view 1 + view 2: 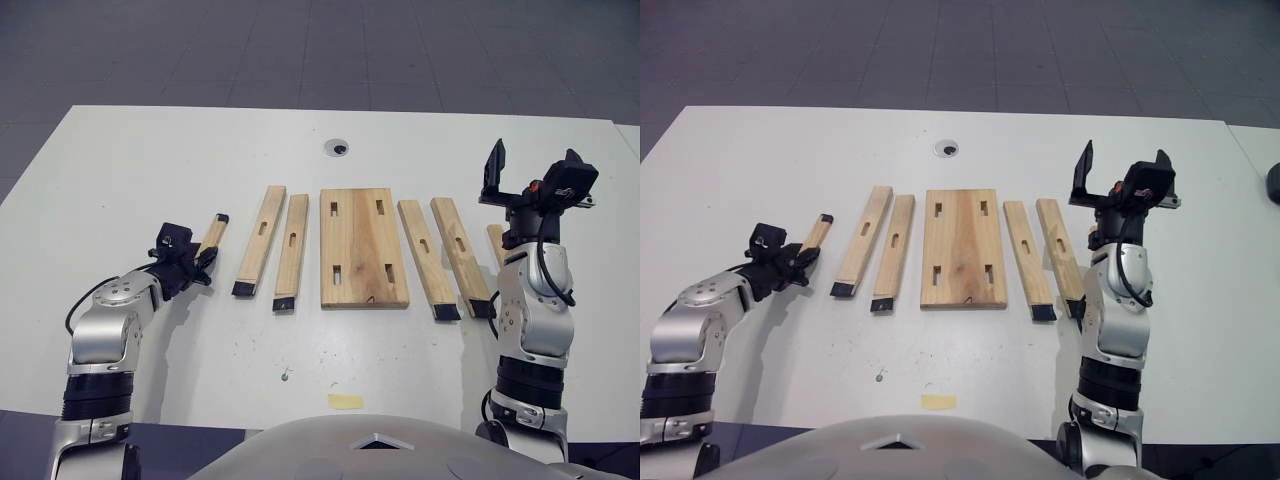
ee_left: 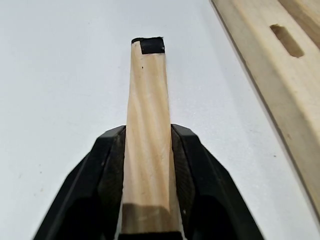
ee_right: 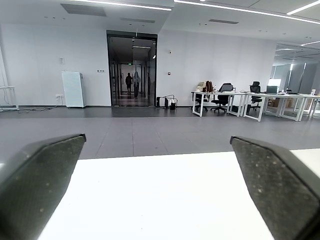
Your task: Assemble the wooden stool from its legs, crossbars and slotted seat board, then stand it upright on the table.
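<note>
1. Nearest the robot and well to the left of the seat board [image 1: 363, 247], the left gripper [image 1: 205, 258] is clamped on the near end of a short crossbar [image 1: 213, 233]. In the left wrist view both fingers [image 2: 112, 172] press flat against the long sides of the bar.
2. Out from those jaws, the crossbar's long axis runs straight away from the gripper. It ends in a black tip that leans slightly toward the seat board. Whether that tip touches the table [image 1: 150, 150] cannot be told.
3. Between the crossbar and the seat board lies the left pair of legs [image 1: 262, 240]. They are flat, slots up, with black feet toward the robot, and run almost parallel to the crossbar. The outer leg is just beside the held bar, so its slot is judged to be the nearest target, and the left arm the nearer one to it.
4. On the right side of the seat board, the right pair of legs [image 1: 461, 255] lies the same way. A short wooden piece [image 1: 494, 240] is partly hidden behind the right forearm.
5. Farther out, right of the seat board, the right gripper [image 1: 533, 172] is raised off the table. Its fingers are spread wide and hold nothing.
6. Beyond the far edge of the seat board sits a cable hole [image 1: 337, 147].
</note>
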Motion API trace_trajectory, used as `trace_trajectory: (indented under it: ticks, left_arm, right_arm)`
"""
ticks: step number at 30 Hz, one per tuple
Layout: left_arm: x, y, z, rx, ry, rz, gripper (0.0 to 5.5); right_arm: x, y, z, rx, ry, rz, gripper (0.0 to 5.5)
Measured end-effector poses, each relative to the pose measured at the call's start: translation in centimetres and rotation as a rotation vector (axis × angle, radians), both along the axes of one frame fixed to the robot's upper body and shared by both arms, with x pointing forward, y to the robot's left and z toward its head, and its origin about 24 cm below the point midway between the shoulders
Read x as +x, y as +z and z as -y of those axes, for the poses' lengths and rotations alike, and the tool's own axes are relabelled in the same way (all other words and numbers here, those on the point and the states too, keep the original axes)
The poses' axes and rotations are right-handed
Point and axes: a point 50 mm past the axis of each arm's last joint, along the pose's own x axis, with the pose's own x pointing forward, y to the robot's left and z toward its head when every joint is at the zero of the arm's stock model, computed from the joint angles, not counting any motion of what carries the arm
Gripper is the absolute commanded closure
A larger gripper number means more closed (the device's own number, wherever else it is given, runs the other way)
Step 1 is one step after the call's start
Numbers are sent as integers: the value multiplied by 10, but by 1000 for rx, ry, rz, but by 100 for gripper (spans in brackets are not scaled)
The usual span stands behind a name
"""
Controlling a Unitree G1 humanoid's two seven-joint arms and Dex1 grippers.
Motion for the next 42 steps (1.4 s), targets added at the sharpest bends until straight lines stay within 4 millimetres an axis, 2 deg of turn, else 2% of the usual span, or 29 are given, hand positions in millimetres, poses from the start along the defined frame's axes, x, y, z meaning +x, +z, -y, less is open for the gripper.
trace_trajectory:
  ticks: [5, 11, 13, 15, 17, 19, 22, 24, 29, 34, 42]
  left_arm:
    - [3, -2, -3, -3, 10, 18, 422]
    - [21, 4, 3, -69, 101, 165, 422]
    - [36, 23, 11, -67, 90, 295, 422]
    - [50, 53, 20, -55, 51, 452, 422]
    - [59, 77, 33, -55, -5, 572, 422]
    - [62, 91, 47, -41, -75, 647, 422]
    - [63, 103, 71, -59, -193, 718, 422]
    - [60, 110, 97, -75, -339, 767, 422]
    - [51, 124, 128, -144, -508, 831, 422]
    - [48, 124, 136, -156, -551, 831, 422]
    - [44, 126, 142, -204, -572, 823, 422]
  right_arm:
    - [5, -5, -2, -2, 8, -18, 10]
    - [16, 2, -9, 14, 69, 11, 10]
    - [20, 5, -14, 27, 124, 15, 10]
    - [23, 9, -21, 66, 211, 15, 10]
    - [25, 13, -31, 143, 339, 14, 10]
    - [22, 19, -43, 257, 493, 24, 10]
    - [15, 30, -63, 456, 720, 44, 10]
    - [8, 40, -78, 591, 889, 56, 10]
    - [1, 46, -92, 707, 1010, 28, 10]
    - [-3, 49, -100, 802, 1090, 4, 10]
    - [-4, 51, -104, 895, 1113, -32, 10]
